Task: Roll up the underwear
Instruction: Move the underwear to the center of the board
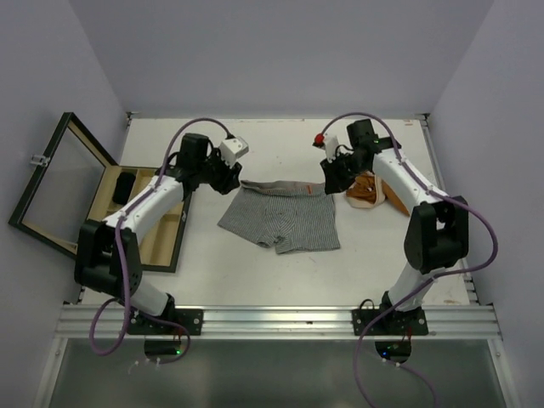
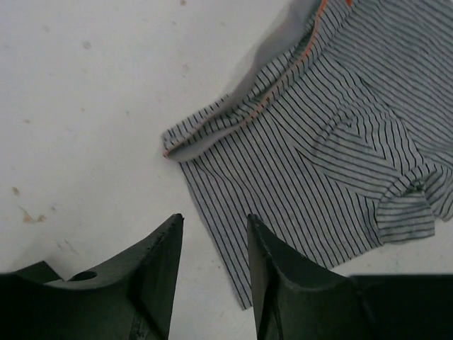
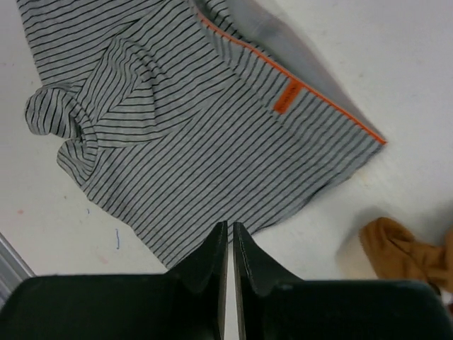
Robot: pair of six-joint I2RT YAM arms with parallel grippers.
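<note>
Grey striped cloth underwear with an orange-trimmed waistband [image 1: 280, 219] lay spread flat in the middle of the white counter [image 1: 408, 255], waistband far, legs near. Left pincer [image 2: 212, 244] hovered beside the far-left waistband corner, parted, grasping nothing. Right pincer [image 3: 230, 258] hovered at the far-right corner, clenched almost together, empty. Judgement: the garment was flattened so a roll can start cleanly, with one arm per corner for an even turn. A crumpled orange-brown cloth garment [image 1: 367, 189] lay just right of it.
</note>
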